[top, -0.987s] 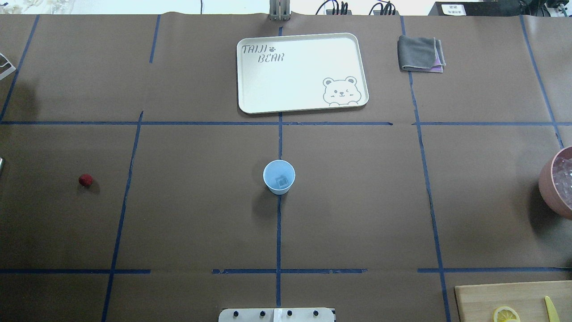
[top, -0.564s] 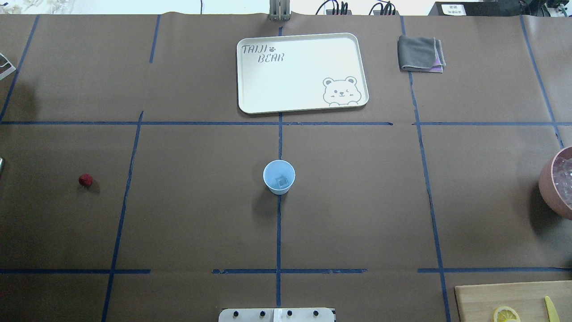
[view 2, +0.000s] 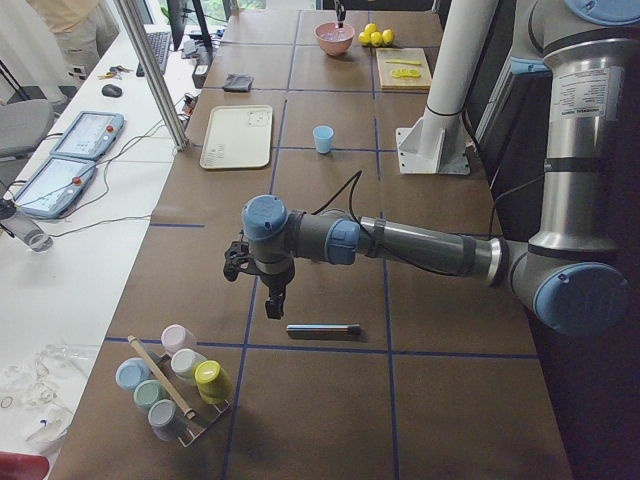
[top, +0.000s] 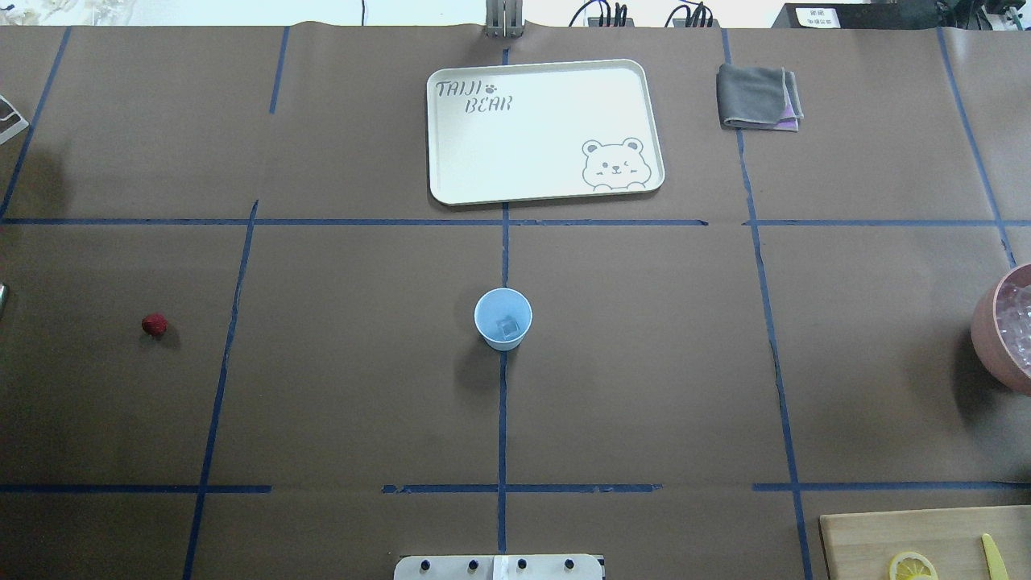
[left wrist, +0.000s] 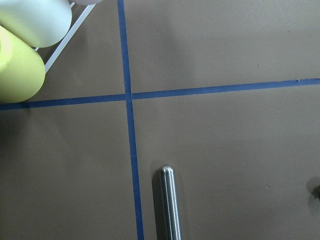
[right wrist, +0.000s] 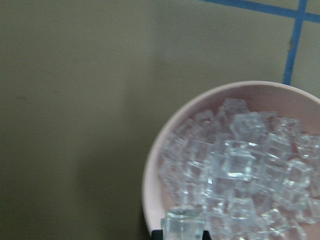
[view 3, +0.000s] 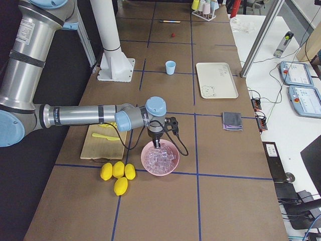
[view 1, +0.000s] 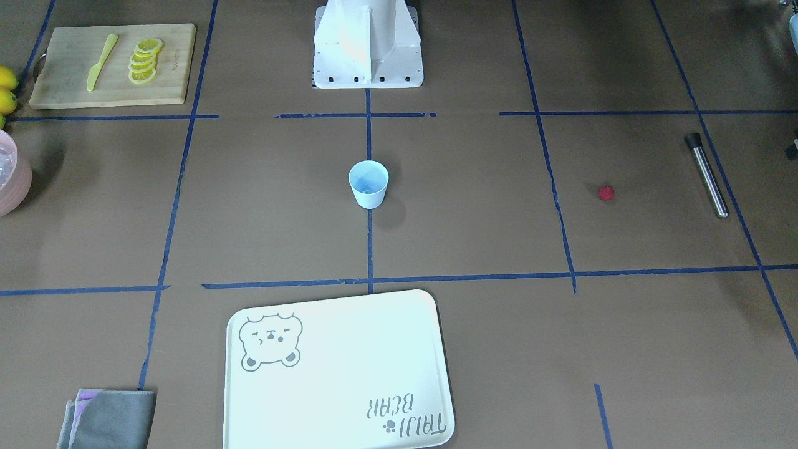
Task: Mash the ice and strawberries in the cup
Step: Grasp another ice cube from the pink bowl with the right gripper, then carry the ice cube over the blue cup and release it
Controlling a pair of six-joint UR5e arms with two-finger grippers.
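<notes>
From across the counter [view 1: 474, 218] the cup [view 1: 368, 184] stood upright near the middle. The strawberry [view 1: 606, 193] lay well apart from it toward the robot's left, near a steel rod [view 1: 706, 175] lying flat.

Looking down from behind the robot, a chunk of ice [top: 508, 327] sat on the cup's blue bottom. A pink bowl [top: 989, 330] was cut off by the right edge.

From the left end, the left gripper [view 2: 275, 300] hung well above the counter just beside the rod. I could not tell whether its jaws were apart or together.

From the right end, the right gripper [view 3: 157, 144] pointed straight down over the bowl, which was heaped with loose ice [view 3: 161, 161].

The left wrist camera showed the rod's rounded end beside a cross of blue tape [left wrist: 129, 95].

The right wrist camera showed one ice cube [right wrist: 183, 222] at the bottom edge, overlapping the bowl's rim. Dark tips flanked it, so the jaws were closed on it.
</notes>
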